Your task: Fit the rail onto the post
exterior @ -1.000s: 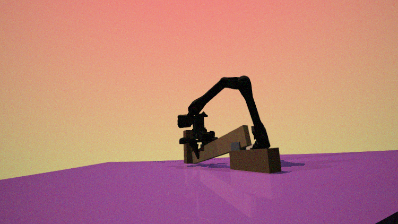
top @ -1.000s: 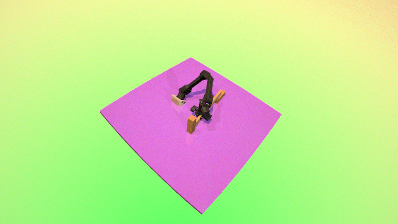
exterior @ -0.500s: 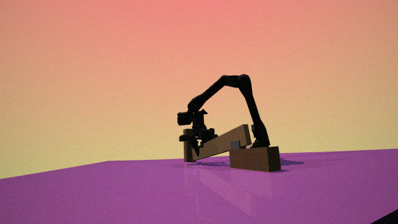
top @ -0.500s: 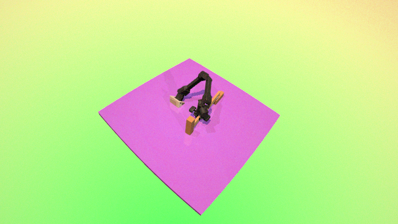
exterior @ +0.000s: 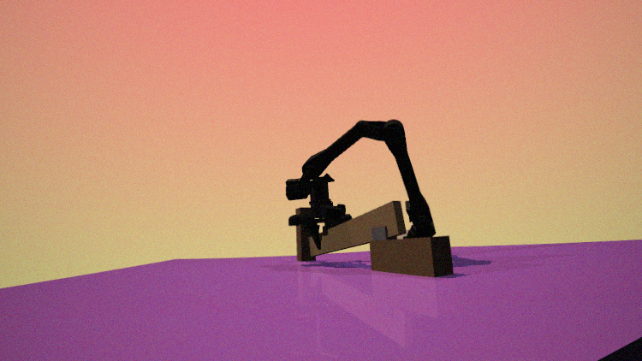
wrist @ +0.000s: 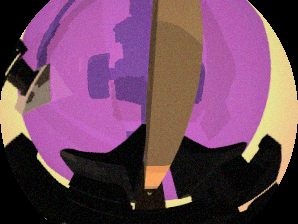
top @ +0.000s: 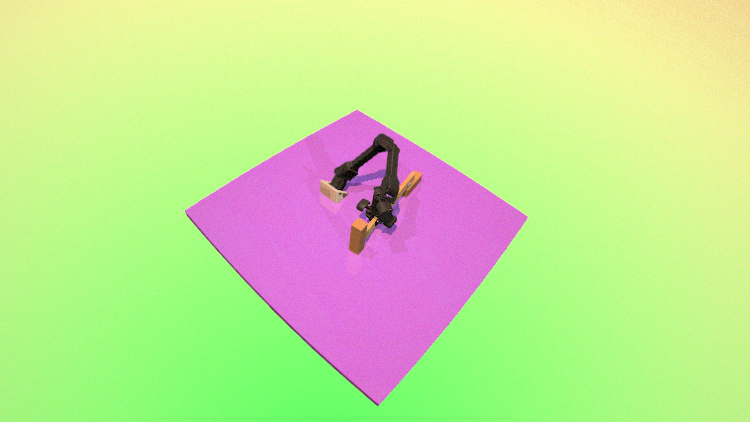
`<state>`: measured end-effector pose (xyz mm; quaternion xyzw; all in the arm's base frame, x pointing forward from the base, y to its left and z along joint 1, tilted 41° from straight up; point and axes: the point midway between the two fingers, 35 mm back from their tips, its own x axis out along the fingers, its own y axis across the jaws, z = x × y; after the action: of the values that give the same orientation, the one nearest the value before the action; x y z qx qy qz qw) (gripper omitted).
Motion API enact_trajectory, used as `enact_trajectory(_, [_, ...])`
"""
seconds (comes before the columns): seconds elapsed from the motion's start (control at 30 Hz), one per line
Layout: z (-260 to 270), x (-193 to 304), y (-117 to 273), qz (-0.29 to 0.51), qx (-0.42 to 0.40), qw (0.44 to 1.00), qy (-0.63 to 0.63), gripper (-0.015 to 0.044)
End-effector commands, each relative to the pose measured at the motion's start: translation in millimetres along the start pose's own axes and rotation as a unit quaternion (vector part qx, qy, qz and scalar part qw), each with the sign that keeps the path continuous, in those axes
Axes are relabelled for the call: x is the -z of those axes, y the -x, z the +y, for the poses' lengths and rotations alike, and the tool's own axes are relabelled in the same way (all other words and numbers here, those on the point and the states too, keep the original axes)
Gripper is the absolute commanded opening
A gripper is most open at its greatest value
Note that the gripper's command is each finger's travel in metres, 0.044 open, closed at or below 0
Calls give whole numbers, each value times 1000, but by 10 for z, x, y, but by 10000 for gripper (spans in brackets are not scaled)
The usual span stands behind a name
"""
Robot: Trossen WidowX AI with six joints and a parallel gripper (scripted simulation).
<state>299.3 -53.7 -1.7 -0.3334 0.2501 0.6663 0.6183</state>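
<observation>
Table point(exterior: 179, 304) holds the block point(exterior: 410, 256); rail point(exterior: 359, 228) slopes from its bracket down to the post point(exterior: 301, 245), low end near the table. Gripper point(exterior: 319, 224) jaws pinch the rail near that end. Step looks like the lift: next raise to peg height, level, push on

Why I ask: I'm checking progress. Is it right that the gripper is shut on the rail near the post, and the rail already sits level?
Not quite. The gripper is shut on the rail near the post, but the rail is not level: the exterior view shows it sloping down from the footboard block toward the post.
</observation>
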Motion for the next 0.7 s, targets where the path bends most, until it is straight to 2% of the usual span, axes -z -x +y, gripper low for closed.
enact_trajectory(0.0, [-28,7,57,2,5,1000,2,0])
enact_trajectory(0.67, [-30,7,157,2,5,1000,2,0])
